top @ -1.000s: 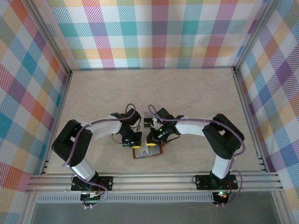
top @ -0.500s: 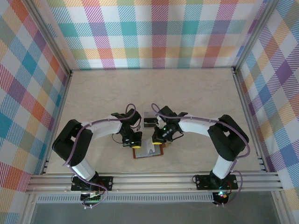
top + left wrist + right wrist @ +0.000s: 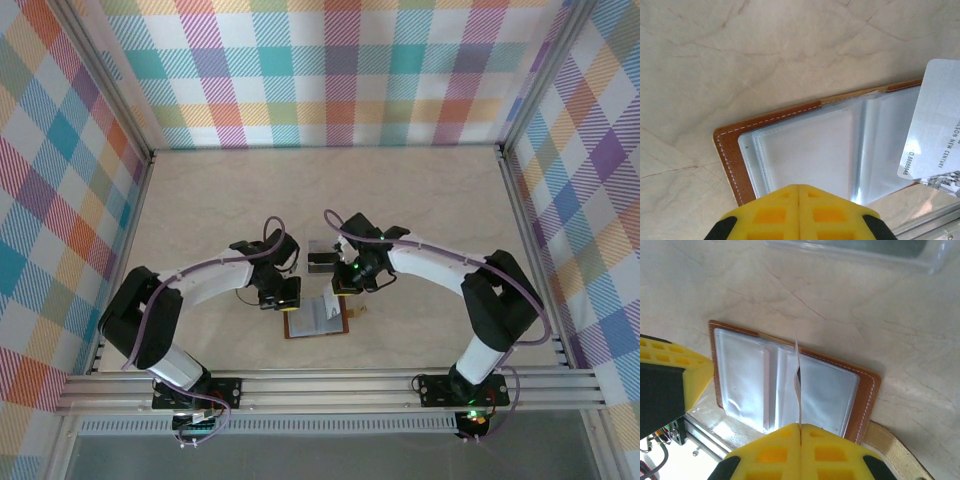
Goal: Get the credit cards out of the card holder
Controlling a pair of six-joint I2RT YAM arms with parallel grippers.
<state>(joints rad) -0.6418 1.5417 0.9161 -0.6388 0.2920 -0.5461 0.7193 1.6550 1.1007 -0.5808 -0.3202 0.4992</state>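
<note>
Pale beige marble-look table [image 3: 420, 200] inside a box of pastel plaid walls [image 3: 330, 70], both arms bent in toward the near middle. The brown leather folding card holder [image 3: 312, 325] lies flat and open there, near the front edge of the table. Its inside is a row of glossy see-through plastic pockets [image 3: 810, 150] over a grey-blue lining, with white stitching round the rounded leather border. Can't tell if anything is tucked in those pockets, the plastic glares too much. Left gripper [image 3: 799, 195] has its yellow fingers pressed together right at the holder's far edge, on the left half. I can't make out whether it's actually nipping the leather or just resting on it. Right gripper [image 3: 800, 430] is clamped on the silver-grey rectangular credit card [image 3: 935, 125], pinching it by one edge. That credit card stands on edge over the holder's middle fold, so the right wrist view gets it as a thin pale sliver. From the left wrist view it's a flat shiny face with small printed text, overlapping the holder's right half. A clear transparent plastic box [image 3: 855, 247] lies on the table just past the holder, apart from it. A tan leather strap tab [image 3: 895, 450] sticks out from the holder's right side.
</note>
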